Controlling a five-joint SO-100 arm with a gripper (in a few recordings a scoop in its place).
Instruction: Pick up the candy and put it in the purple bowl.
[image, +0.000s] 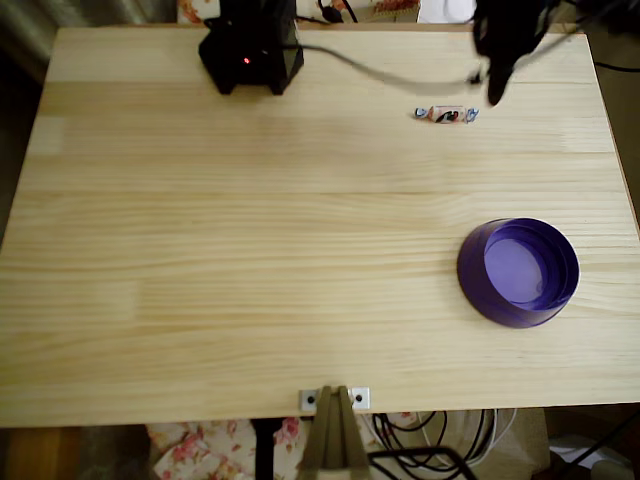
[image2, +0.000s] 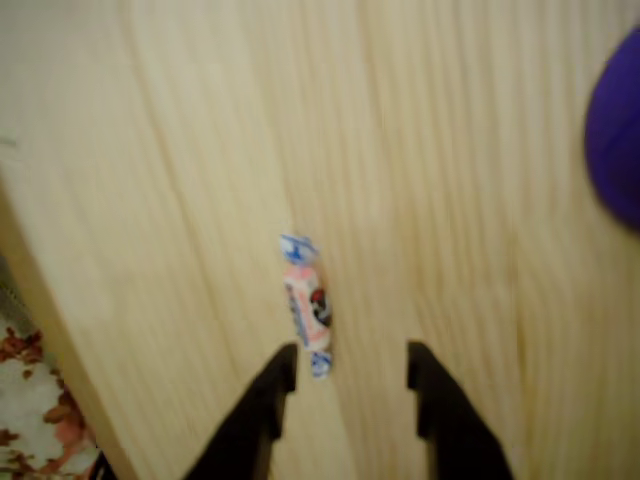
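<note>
The gripper (image2: 350, 365) points down with its two dark fingers (image2: 270, 390) spread apart; nothing sits between them.

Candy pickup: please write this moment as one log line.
phase: approach | fingers: open, apart from candy | candy: on table | bowl: empty

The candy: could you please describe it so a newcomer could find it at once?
In the overhead view, start at the wooden table and go to its far right part, above the purple bowl. The candy lies there: small, pinkish, with twisted blue-white ends, just beside the open gripper.
</note>
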